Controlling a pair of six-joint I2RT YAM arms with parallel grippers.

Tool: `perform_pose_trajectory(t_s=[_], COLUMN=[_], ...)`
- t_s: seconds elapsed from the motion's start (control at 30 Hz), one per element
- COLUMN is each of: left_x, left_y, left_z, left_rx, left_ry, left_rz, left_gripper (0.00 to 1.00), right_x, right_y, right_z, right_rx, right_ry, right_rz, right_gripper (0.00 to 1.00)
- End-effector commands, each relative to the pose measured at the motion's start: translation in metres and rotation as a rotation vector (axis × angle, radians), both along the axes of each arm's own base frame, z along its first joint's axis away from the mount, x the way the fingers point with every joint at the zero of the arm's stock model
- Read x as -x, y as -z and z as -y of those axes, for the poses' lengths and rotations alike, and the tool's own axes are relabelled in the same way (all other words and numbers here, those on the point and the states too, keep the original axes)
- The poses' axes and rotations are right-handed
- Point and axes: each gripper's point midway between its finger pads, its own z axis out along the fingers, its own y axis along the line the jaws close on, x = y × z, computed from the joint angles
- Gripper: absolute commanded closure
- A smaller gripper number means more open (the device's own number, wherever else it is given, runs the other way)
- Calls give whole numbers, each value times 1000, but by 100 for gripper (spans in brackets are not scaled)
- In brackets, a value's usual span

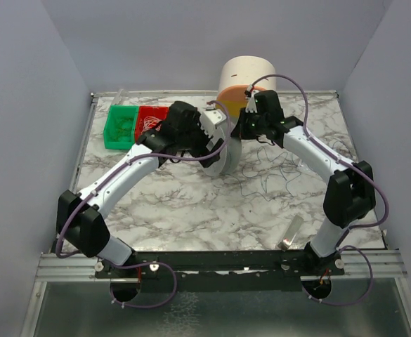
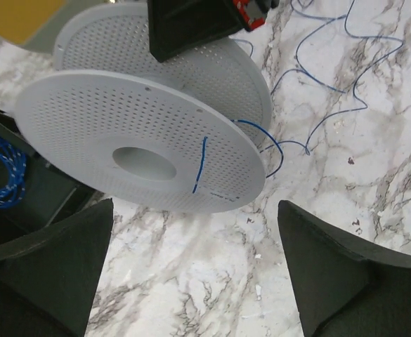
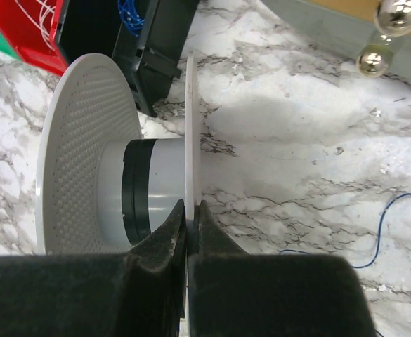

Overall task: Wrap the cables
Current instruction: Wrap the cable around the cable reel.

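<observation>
A white spool with two perforated flanges [image 1: 223, 160] stands on edge on the marble table. The cable is a hair-thin dark wire: one end passes through the near flange [image 2: 200, 165], and the rest lies in loose squiggles on the table [image 1: 270, 170], also seen in the left wrist view [image 2: 331, 77] and right wrist view [image 3: 400, 235]. A dark band [image 3: 133, 193] circles the spool's hub. My right gripper [image 3: 191, 212] is shut on the rim of one flange [image 3: 190, 126]. My left gripper [image 2: 194, 270] is open and empty, just in front of the spool [image 2: 135, 140].
A green bin [image 1: 121, 126] and a red bin [image 1: 149, 118] sit at the back left, beside a black bin holding a blue coil [image 2: 1, 175]. A large white cylinder [image 1: 247, 74] stands at the back. A small clear piece [image 1: 291, 233] lies near the front right.
</observation>
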Motion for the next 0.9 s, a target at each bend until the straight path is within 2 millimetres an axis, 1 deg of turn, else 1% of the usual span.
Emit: perform_pose_trajectory(t_s=[0.0,0.07,0.13,0.2,0.27,0.37,0.5,0.67,0.73,0.87], left_x=[-3,-24,-39,-46,-52,-57,-62,-65,-67,-70], left_y=[-51,-56,-51,-41,-32,-25,-27,-33,-35,-31], left_z=[-8,-9,-7,2,10,21,30,37,36,33], left_rx=[25,63,89,106,92,53,41,54,52,10], left_ry=[-44,-199,-297,-341,-389,-454,-522,-539,-557,-620], left_rz=[83,69,36,-7,-16,12,46,58,69,115], left_gripper=[1,1,1,1,2,5,7,8,9,17], right_x=[-10,-11,-13,-15,-16,-17,-19,-20,-20,-20], right_y=[-39,-38,-37,-35,-33,-29,-26,-22,-19,-17], right_z=[9,11,14,16,17,20,20,20,20,20], right_rx=[5,13,20,28,37,48,52,55,57,58], right_ry=[50,66,82,94,104,117,125,127,125,129], right_rz=[116,124,129,127,126,125,123,116,113,108], right_gripper=[100,100,100,100,100,100,100,100,100,100])
